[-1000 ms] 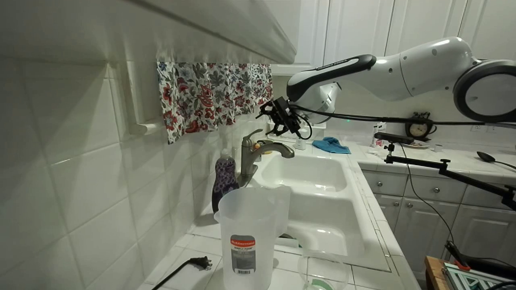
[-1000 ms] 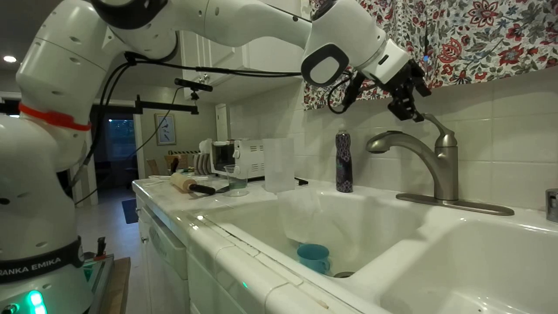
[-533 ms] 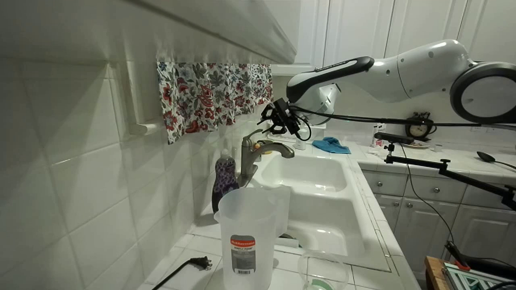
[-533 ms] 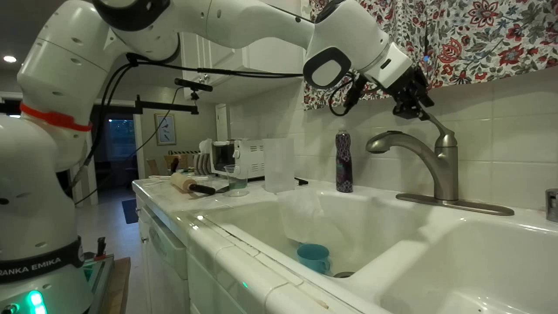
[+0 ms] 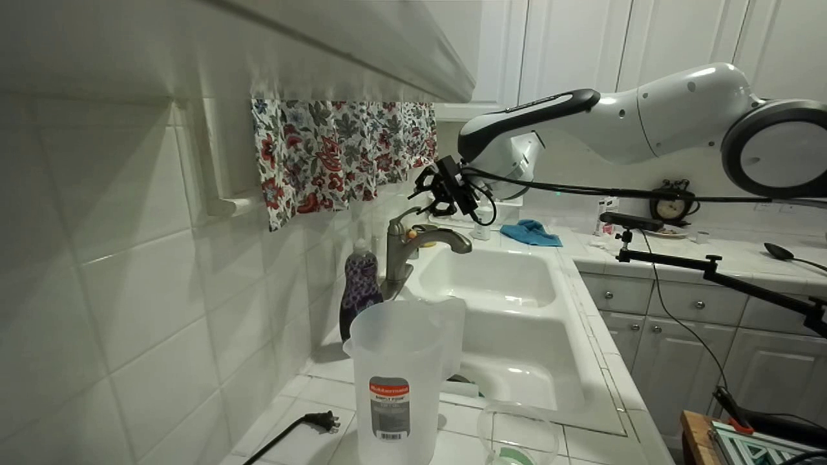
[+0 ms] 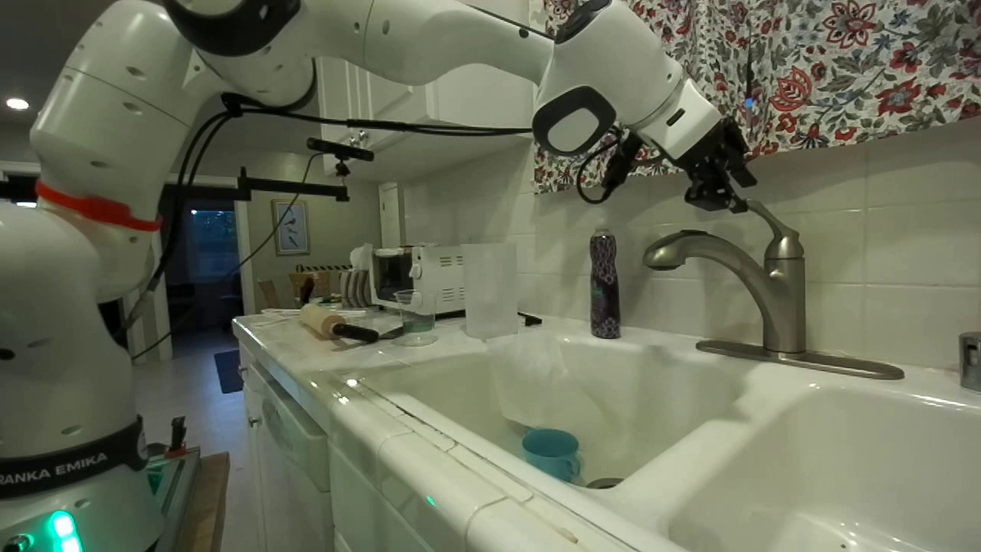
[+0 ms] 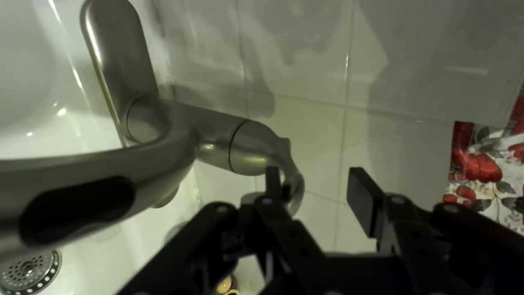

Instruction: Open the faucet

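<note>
The dull grey metal faucet (image 6: 785,299) at the back of the shiny white sink (image 6: 693,451) pokes its thin, bent handle (image 6: 772,221) up at the black hand (image 7: 317,188), whose fingers (image 7: 361,200) stand well apart, holding nothing, the lower one right by the handle's tip, touching or not I can't tell from here.

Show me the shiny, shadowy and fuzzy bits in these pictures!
In the wrist view, shadows on the wall, and the near faucet spout looks soft; in an exterior view, shiny glare in the sink; in an exterior view, bright glints on the counter edge.
</note>
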